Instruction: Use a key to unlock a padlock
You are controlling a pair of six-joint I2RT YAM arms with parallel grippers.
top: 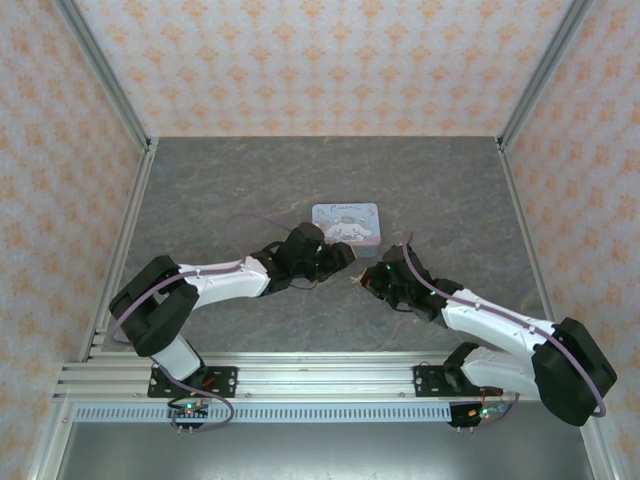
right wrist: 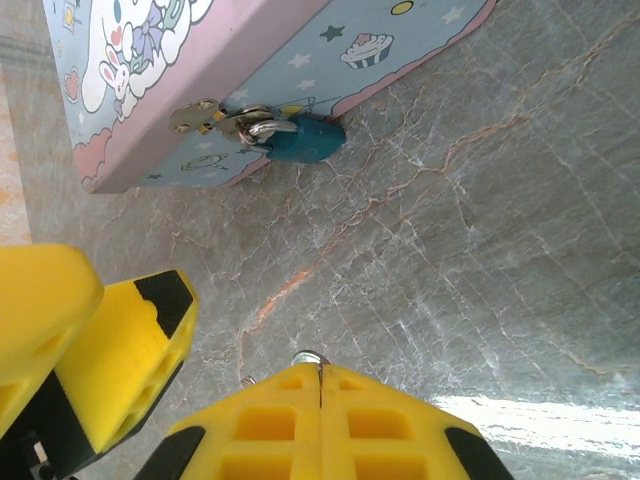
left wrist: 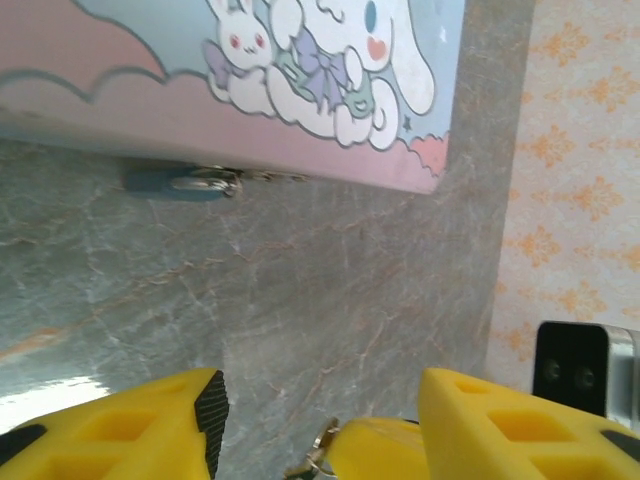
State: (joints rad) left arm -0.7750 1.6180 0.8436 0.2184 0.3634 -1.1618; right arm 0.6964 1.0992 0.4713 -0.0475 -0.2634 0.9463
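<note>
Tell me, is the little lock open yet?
Not yet. Done: the right gripper, fingers shut, pinches what looks like the key. In hand: the left gripper, fingers apart, is closing in on those tips, in front of the tin. Left: the padlock hangs closed on the tin's clasp, so the key has yet to go in and turn.

You're looking at a grey marbled table (top: 220, 190): pastel cartoon tin (top: 345, 222) is sitting mid-table, teal padlock (right wrist: 300, 140) lying against its front.
</note>
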